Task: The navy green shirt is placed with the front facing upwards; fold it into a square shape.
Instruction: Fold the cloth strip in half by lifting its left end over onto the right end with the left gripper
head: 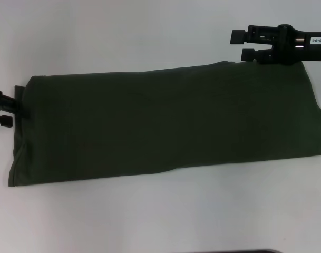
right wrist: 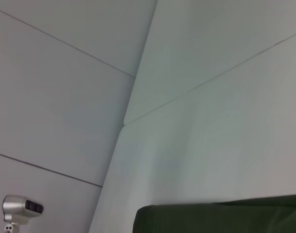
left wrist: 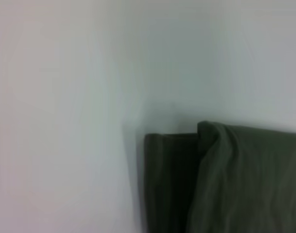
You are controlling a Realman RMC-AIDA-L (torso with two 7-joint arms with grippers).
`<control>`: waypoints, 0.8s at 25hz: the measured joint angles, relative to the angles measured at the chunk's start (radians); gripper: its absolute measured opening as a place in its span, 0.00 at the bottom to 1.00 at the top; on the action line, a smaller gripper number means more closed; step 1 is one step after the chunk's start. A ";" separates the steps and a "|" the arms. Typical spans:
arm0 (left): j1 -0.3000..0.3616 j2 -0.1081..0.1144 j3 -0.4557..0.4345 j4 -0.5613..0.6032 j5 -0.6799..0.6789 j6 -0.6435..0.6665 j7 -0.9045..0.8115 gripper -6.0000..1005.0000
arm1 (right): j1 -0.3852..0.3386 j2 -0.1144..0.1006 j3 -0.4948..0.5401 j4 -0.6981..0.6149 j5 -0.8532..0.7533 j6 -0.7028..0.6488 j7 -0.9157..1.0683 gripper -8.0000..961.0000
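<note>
The right gripper (head: 239, 45) hung at the far right corner of the navy green shirt (head: 165, 124), its two black fingers spread with clear table showing between them and nothing caught in the gap, which suggests it was either lining up on that corner or had let it go. The left gripper (head: 3, 109) sat at the shirt's left end, touching or nearly touching the short edge near its far corner; only a sliver of it showed in the head view, so whether it pinched the cloth could not be told. The shirt lay flat on the white table (head: 160, 211) as a long band running left to right (plain fabric up, no lettering visible), already narrowed, so probably the lengthwise fold-over toward a square remained. In the left wrist view a doubled corner showed stacked layers.
</note>
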 joint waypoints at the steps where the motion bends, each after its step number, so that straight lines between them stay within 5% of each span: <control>1: 0.001 0.003 -0.005 0.006 0.000 0.014 -0.001 0.55 | 0.000 0.000 -0.001 -0.001 0.000 0.000 0.000 0.98; 5: 0.000 0.009 -0.017 0.011 0.017 0.062 -0.019 0.55 | 0.000 0.000 -0.003 -0.005 0.000 -0.003 0.001 0.98; 20: -0.008 -0.023 -0.011 0.009 0.094 0.022 -0.080 0.55 | 0.003 -0.002 -0.003 -0.011 0.000 0.000 0.002 0.98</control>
